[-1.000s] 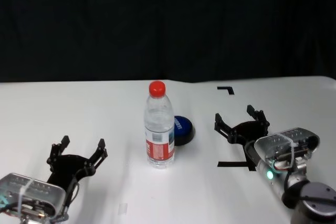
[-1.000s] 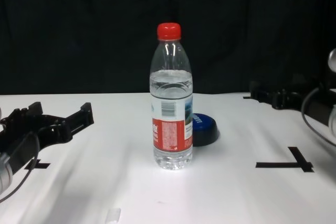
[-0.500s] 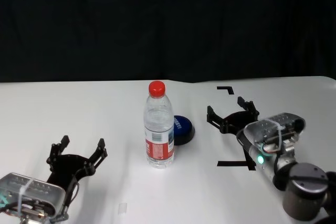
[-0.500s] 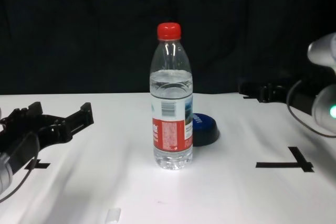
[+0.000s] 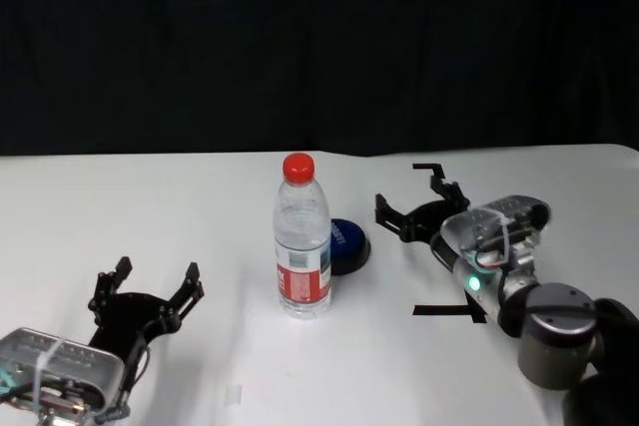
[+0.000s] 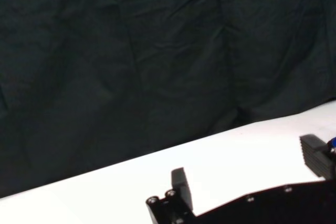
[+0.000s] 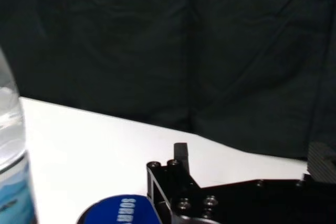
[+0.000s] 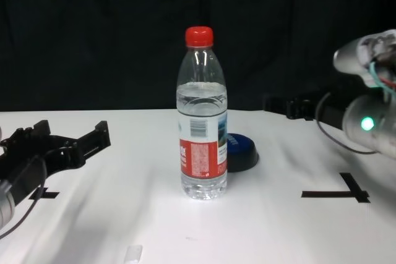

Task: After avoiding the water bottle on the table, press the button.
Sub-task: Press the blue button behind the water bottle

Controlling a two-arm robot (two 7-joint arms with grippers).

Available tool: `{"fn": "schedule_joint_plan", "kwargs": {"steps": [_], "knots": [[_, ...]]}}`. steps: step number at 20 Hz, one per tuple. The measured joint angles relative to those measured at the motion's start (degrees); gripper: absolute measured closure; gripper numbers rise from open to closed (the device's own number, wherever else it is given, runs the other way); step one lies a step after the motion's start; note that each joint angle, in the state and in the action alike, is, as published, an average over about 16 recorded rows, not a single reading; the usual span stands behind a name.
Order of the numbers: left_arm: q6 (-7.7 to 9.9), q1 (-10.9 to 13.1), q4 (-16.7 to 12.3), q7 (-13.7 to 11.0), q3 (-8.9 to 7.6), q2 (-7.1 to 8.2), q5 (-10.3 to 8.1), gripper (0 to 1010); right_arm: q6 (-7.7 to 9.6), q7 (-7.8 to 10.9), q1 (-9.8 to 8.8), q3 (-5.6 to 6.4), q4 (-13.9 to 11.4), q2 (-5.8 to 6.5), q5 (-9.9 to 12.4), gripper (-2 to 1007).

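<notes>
Now the right gripper (image 5: 411,209) sits further toward the robot's left and further from the body than it did half a second ago, and further again than a second ago. Its fingers are spread wide and hold nothing. The button (image 5: 346,245) lies low on the desk (image 5: 200,207) just to the gripper's left and slightly nearer the robot, close but not touching. In the right wrist view the button's blue dome (image 7: 119,211) shows right beside one finger (image 7: 180,157), with the bottle's clear wall (image 7: 11,150) further off on the same side. The bottle (image 5: 303,236) stands upright beyond the button from the gripper, touching or nearly touching the button's edge. Neither bottle nor button has shifted between the frames.

In the chest view the right gripper (image 8: 291,104) has slid in from the right edge toward the bottle (image 8: 202,115), and hangs behind and to the right of the button (image 8: 240,151).

The left gripper (image 5: 147,288) rests where it was, well to the bottle's left and nearer the robot, fingers wide apart and empty. A black tape mark (image 5: 444,310) lies on the desk under the right forearm.
</notes>
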Motion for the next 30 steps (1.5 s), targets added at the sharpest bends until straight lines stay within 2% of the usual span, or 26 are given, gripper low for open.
{"fn": "schedule_joint_plan", "kwargs": {"steps": [7, 13, 20, 30], "knots": [[0.0, 0.0, 0.0, 0.0, 0.0, 0.0, 0.0, 1, -1.49, 0.95, 4.91, -1.62, 7.7, -1.3, -0.6, 2], [0.0, 0.0, 0.0, 0.0, 0.0, 0.0, 0.0, 0, -2.35, 1.26, 7.98, -2.72, 13.2, -2.22, -1.5, 2], [0.0, 0.0, 0.0, 0.0, 0.0, 0.0, 0.0, 0, -2.79, 1.46, 9.97, -3.44, 17.2, -2.78, -2.4, 2], [0.0, 0.0, 0.0, 0.0, 0.0, 0.0, 0.0, 1, -2.5, 1.86, 11.6, -4.12, 21.1, -3.28, -3.5, 2]]}}
